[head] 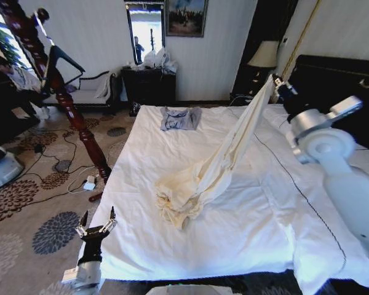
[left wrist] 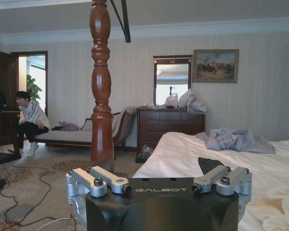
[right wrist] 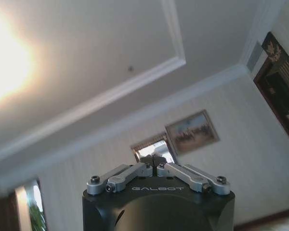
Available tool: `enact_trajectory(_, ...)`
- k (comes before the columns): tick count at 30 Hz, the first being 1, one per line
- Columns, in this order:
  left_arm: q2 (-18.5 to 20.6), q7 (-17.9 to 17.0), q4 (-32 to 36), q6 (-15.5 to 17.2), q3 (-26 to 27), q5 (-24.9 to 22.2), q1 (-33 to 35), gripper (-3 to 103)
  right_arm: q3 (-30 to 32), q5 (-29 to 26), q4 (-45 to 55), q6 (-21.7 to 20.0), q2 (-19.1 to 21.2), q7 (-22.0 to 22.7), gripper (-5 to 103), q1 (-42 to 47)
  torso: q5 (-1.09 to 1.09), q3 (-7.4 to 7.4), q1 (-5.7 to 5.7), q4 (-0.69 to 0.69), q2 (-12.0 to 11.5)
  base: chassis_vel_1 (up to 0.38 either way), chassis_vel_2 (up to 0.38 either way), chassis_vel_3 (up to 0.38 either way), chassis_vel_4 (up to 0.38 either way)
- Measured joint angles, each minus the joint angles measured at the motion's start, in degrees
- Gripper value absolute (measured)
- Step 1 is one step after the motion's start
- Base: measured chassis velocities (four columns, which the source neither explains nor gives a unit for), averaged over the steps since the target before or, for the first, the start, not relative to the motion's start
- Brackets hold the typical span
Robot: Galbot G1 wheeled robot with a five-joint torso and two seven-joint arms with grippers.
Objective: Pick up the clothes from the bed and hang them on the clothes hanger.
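From the head view, the left gripper [head: 97, 224] hangs idle with fingers spread, off the near left corner of the wide white-duveted bed [head: 246, 246]. The right gripper [head: 278, 83], clamped on the cream soft-fabric robe [head: 200, 175], holds one end high; the rest trails onto the bed's middle. I'd lift higher until it hangs free.

The left wrist view shows a reddish-brown turned wooden post [left wrist: 101, 86] beside the bed.

In the right wrist view, the right gripper's fingertips meet, tilted ceilingward.

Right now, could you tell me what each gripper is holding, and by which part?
The right gripper holds the cream garment by its top end, the rest trailing onto the bed. The left gripper is open and empty.
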State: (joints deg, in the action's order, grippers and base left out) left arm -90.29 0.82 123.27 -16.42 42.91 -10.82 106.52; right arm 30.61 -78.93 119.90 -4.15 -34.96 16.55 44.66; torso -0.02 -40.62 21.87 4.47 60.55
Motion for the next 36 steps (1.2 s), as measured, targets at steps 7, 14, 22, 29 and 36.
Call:
enact_trajectory(7,0.1,0.1,-1.5,0.3,-0.2,0.2,-1.0,100,0.6,24.1,6.4,-1.4,-3.6,1.8,0,34.2,0.03,0.00,0.00,0.02,0.0,0.000,0.000,0.000,0.000)
enact_trajectory(14,0.6,0.2,-2.1,0.6,0.0,-0.3,-1.8,100,-2.3,37.6,2.5,-3.1,-4.9,1.8,0,48.7,0.03,0.00,0.00,0.01,0.0,0.000,0.000,0.000,0.000)
enact_trajectory(22,0.9,0.7,-3.4,0.2,0.5,-2.0,-1.7,100,-1.8,40.5,1.9,-12.5,-2.1,7.3,9,55.5,0.02,-0.01,0.00,-0.02,0.0,0.000,0.000,0.000,0.000)
enact_trajectory(29,1.1,0.7,-3.6,0.0,1.2,-2.7,-1.9,100,-2.1,30.6,8.0,-21.2,0.4,14.7,37,59.7,0.02,-0.01,0.00,-0.01,0.0,0.000,0.000,0.000,0.000)
enact_trajectory(36,1.1,0.6,-3.8,0.0,1.2,-2.5,-1.9,100,-1.9,23.4,9.7,-16.7,-1.5,12.8,58,49.4,0.03,-0.01,0.00,-0.02,0.0,0.000,0.000,0.000,0.000)
